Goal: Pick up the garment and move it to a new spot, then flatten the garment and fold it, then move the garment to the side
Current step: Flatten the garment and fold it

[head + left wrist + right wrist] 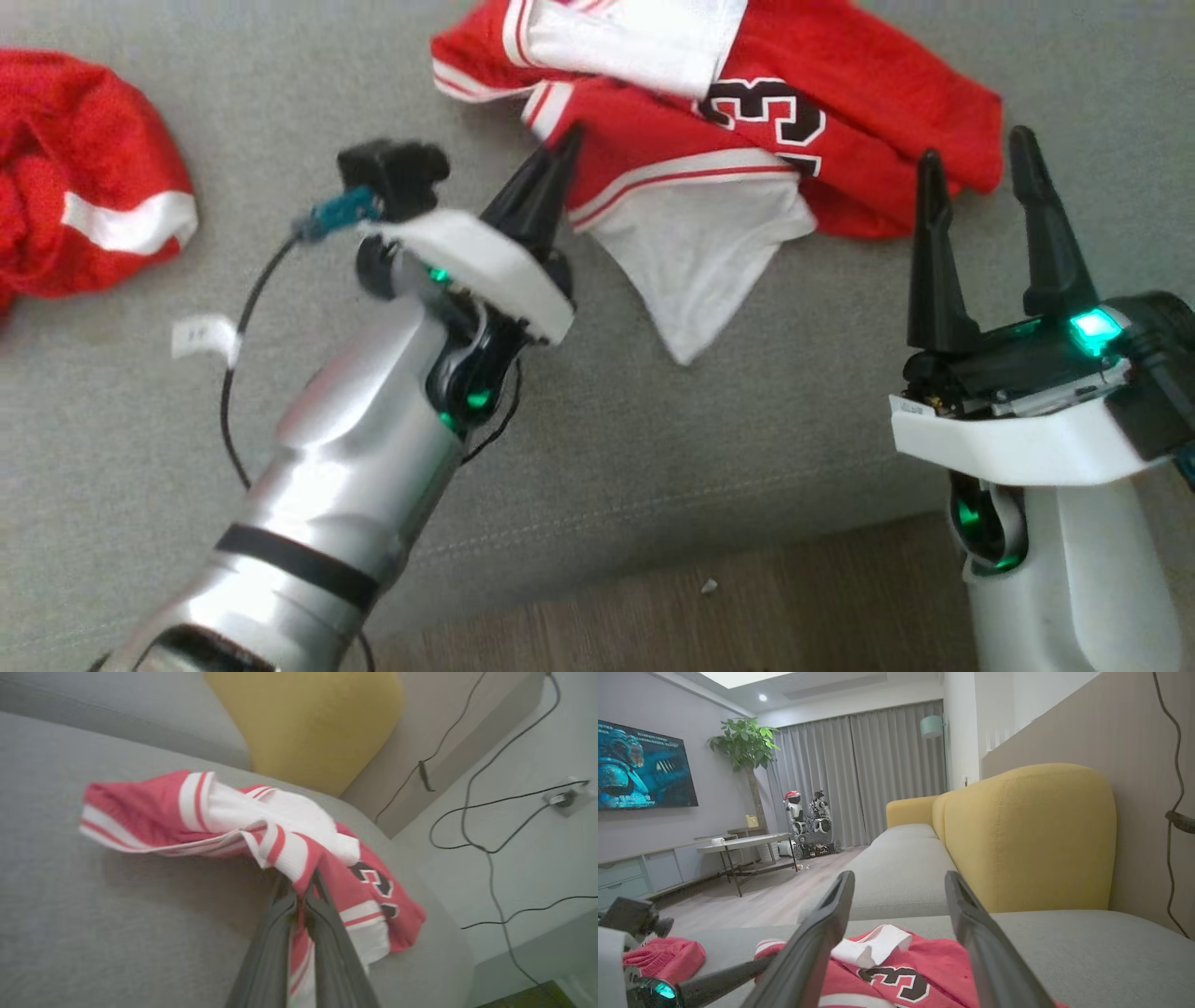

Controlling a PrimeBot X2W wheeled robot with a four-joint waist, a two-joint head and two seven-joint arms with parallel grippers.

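The garment (653, 140), a red and white jersey with a black number, lies crumpled on the grey sofa seat (653, 448). My left gripper (565, 140) is shut on a striped edge at the garment's left side. In the left wrist view the two fingers of the left gripper (301, 882) pinch the red-and-white trim, and the garment (154, 807) rises slightly from the seat there. My right gripper (976, 147) stands open at the garment's right end, holding nothing. From the right wrist, the garment (943, 961) lies low between the spread fingers of the right gripper (899, 877).
A second red cloth (84, 177) lies bunched at the seat's left. A white tag (205, 336) is fixed to the cable of my left arm. A yellow back cushion (303, 723) stands behind the garment. The seat's front edge drops to wooden floor (747, 597).
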